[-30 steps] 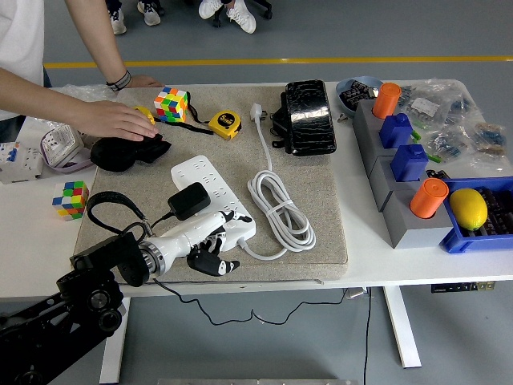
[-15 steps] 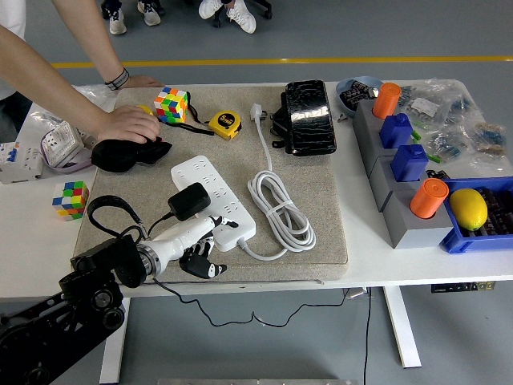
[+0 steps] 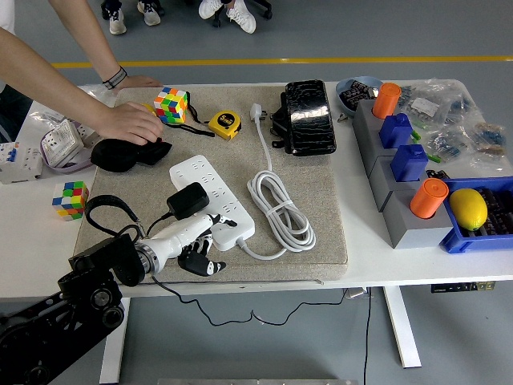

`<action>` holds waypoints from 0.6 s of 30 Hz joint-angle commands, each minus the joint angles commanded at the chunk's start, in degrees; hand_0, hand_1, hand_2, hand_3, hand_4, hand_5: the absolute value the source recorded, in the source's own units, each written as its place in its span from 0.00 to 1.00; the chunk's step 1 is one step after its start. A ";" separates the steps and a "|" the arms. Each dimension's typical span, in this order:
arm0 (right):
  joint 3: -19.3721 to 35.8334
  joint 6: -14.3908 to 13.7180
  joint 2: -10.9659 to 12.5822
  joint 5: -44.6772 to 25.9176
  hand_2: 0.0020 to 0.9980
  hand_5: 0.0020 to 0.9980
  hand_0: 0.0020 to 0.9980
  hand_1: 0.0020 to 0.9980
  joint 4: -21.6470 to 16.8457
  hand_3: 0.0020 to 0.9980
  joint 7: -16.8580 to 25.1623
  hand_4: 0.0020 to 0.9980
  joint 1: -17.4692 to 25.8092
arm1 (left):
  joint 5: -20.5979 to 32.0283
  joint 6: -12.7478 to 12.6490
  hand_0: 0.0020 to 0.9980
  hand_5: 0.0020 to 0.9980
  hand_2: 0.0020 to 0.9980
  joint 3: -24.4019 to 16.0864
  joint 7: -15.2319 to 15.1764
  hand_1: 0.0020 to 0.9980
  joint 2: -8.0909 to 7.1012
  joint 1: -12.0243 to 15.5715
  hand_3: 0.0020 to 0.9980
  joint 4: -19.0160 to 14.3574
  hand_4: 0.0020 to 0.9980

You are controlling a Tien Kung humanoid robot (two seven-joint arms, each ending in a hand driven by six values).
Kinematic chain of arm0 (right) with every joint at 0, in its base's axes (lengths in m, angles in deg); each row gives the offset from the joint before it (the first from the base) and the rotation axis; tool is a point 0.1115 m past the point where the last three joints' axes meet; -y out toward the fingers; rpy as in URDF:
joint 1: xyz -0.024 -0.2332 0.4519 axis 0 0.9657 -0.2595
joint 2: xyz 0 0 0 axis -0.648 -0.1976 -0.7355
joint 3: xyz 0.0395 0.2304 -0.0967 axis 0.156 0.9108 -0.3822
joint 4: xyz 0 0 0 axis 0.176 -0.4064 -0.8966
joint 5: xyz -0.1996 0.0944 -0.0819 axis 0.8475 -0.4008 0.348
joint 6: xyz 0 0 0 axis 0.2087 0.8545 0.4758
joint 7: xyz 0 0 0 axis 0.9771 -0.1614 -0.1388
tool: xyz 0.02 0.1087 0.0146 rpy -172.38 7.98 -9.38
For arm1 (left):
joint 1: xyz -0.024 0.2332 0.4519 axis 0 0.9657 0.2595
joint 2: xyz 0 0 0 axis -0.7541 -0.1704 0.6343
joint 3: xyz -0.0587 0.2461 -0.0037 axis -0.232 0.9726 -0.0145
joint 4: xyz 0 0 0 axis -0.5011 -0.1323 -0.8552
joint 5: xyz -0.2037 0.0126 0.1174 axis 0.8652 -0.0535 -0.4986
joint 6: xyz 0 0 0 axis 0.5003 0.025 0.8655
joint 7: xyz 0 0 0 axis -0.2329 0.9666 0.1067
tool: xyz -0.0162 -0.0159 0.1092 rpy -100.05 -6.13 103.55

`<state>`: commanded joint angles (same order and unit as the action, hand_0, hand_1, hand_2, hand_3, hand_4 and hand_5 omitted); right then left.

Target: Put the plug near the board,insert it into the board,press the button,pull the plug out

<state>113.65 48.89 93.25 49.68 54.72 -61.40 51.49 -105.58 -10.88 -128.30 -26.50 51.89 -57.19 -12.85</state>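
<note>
Left hand [image 3: 196, 245] beside board [image 3: 212, 199]; black plug [image 3: 187, 200] atop

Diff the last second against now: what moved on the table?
The robot's left hand drew back toward the near-left, index finger still over the near end of the white power strip, holding nothing. The person's hand on the black object shifted slightly right, and the person's body moved left. The black adapter stays plugged into the strip; coiled cable, cubes and tape measure unchanged.
</note>
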 joint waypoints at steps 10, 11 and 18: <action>0.05 0.02 0.00 0.04 0.54 0.36 0.55 0.58 -0.02 0.50 0.02 0.82 -0.02 | -0.74 -0.10 0.06 0.00 0.16 -0.12 0.15 0.09 0.11 0.04 0.87 1.30 0.78; 0.11 0.00 0.01 0.07 0.54 0.36 0.55 0.58 -0.02 0.50 0.02 0.82 -0.02 | -0.81 0.00 0.06 0.00 0.16 -0.08 0.25 0.09 0.09 0.07 0.87 1.45 0.78; 0.09 -0.01 0.02 -0.01 0.54 0.36 0.55 0.58 0.01 0.50 0.02 0.82 0.04 | -1.28 1.08 0.06 0.00 0.16 0.10 1.28 0.09 0.08 0.27 0.87 2.17 0.77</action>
<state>113.74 48.89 93.26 49.68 54.73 -61.38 51.52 -106.86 -9.80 -128.20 -25.22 51.98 -56.92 -10.68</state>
